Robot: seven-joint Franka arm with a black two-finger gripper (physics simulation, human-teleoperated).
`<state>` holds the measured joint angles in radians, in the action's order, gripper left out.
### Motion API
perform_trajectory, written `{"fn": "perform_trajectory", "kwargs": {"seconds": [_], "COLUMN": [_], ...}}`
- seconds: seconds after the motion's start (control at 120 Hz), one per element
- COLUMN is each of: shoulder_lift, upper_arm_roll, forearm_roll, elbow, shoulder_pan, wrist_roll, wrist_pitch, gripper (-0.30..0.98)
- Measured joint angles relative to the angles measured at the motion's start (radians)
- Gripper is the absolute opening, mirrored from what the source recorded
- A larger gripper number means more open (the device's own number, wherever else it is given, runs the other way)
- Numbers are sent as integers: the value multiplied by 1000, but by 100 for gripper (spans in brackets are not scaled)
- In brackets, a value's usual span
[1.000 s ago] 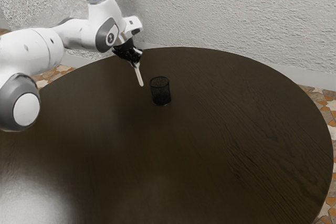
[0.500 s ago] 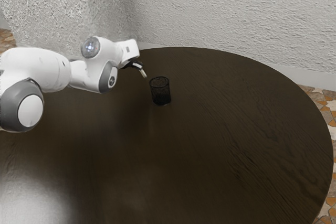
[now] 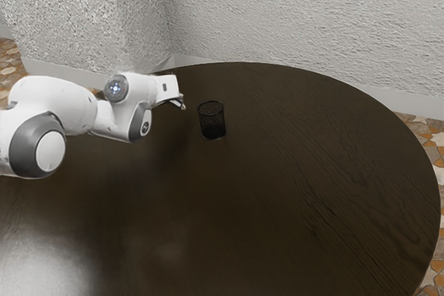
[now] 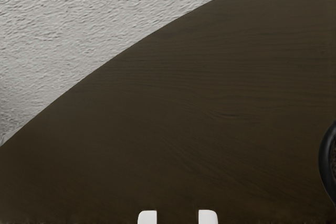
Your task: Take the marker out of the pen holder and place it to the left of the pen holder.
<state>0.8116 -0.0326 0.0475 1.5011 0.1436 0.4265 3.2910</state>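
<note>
Well, hand (image 3: 183, 107) aslant near pen holder (image 3: 213, 123).

From over here, the exterior view looks down from the side of the Franka arm (image 3: 69, 105), well back, across the round worktop (image 3: 312, 192) toward the textured wall (image 3: 298, 25). The wrist view looks from the hand, much nearer, slanting over the worktop. Both share its curved edge, the wall and the mesh pen holder (image 3: 212, 121), cut off in the wrist view.

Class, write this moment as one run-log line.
hand: open | location: exterior view's left of pen holder | pen holder: upright on table
</note>
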Motion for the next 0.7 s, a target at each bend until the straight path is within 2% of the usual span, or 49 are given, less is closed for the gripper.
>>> {"fn": "perform_trajectory", "kwargs": {"seconds": [0.1, 0.275, 0.408, 0.475, 0.6, 0.7], "shoulder_lift": [9, 6, -66, -171, -364, -535], "upper_arm_roll": [0, 0, 4, 33, 45, -44], "forearm_roll": [0, 0, -1, -8, -24, -26], "elbow": [0, 13, 83, 91, -3, -24], "shoulder_pan": [0, 0, -6, -11, -23, -134], "wrist_roll": [19, 36, 43, 37, 7, -41], "wrist_pitch": [8, 6, -16, -177, -634, -963], "gripper": [-9, 29, 47, 52, 59, 62]}}
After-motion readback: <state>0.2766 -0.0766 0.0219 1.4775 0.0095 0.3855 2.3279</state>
